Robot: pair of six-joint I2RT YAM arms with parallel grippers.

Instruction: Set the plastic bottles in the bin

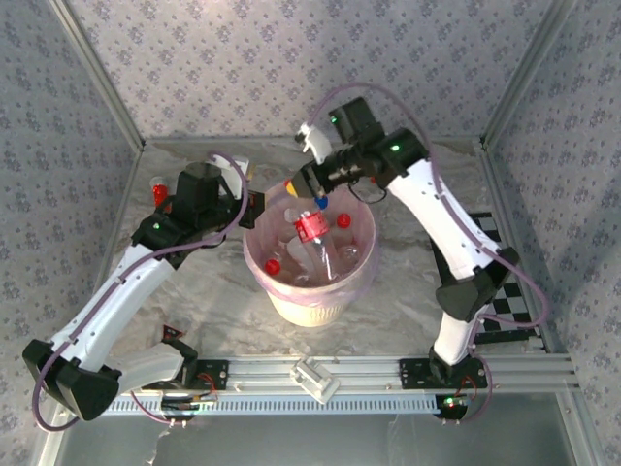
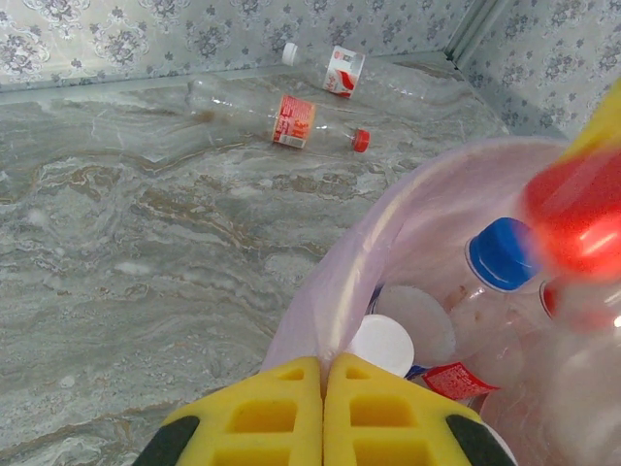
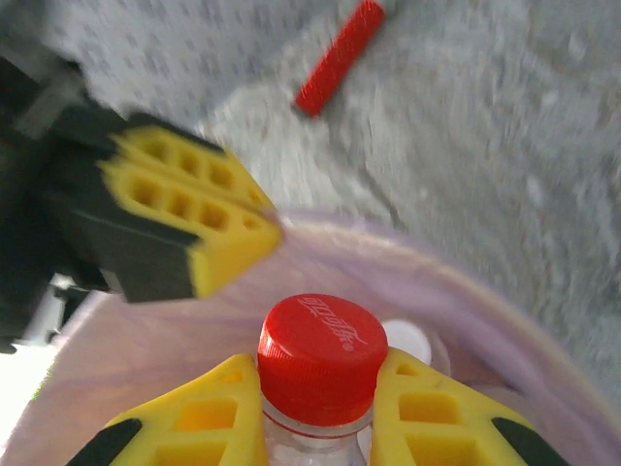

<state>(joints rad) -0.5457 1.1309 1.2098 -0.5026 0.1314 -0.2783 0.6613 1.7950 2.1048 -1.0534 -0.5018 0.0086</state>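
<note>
- Right claw (image 3: 316,413) is clamped on the neck of a clear plastic bottle (image 3: 318,342), right under its red cap. That lets the body dangle straight down below the fingers. My guess is it's held that way so it falls in clean once the claw lets go.
- The bin (image 1: 312,309) sits directly below that claw, so the hanging bottle is lined up over the opening. The pink bag (image 2: 388,209) is folded over the rim.
- There's a pile in there already, including a blue-capped bottle (image 2: 503,254) just beside the hanging one.
- Left claw (image 2: 323,413) is pinched shut with the bag's edge between the pads. It's parked at the bin's rim, close to the right claw. Looks like it's holding the bag steady.
- Not done yet, I'd say. A red-capped bottle (image 2: 291,118) and a white-capped bottle (image 2: 340,70) lie flat on the worktop (image 2: 146,262), well ahead of the left claw by the far wall.
</note>
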